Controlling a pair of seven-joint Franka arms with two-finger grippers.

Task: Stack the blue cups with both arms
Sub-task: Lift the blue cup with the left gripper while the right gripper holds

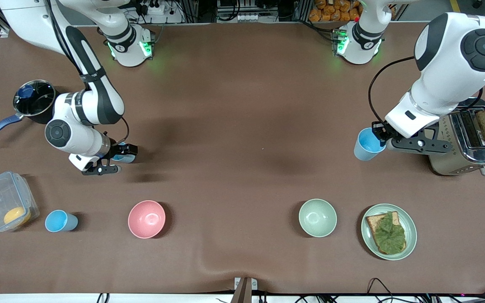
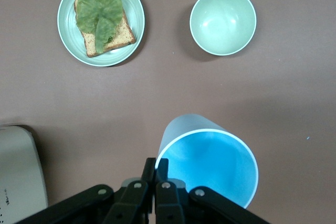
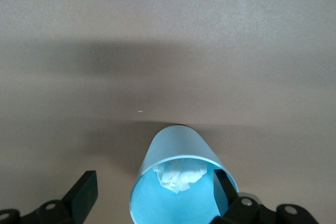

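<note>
My left gripper is shut on the rim of a light-blue cup and holds it tilted beside the toaster. In the left wrist view its fingers pinch the wall of that cup. My right gripper is open and low at a second blue cup near the right arm's end. In the right wrist view, the right gripper has one finger inside this cup and the other finger well outside it. White crumpled paper lies in the cup. A third blue cup stands near the front.
A dark saucepan and a clear container stand at the right arm's end. A pink bowl, a pale green bowl and a plate with toast and lettuce line the front. A toaster holds bread.
</note>
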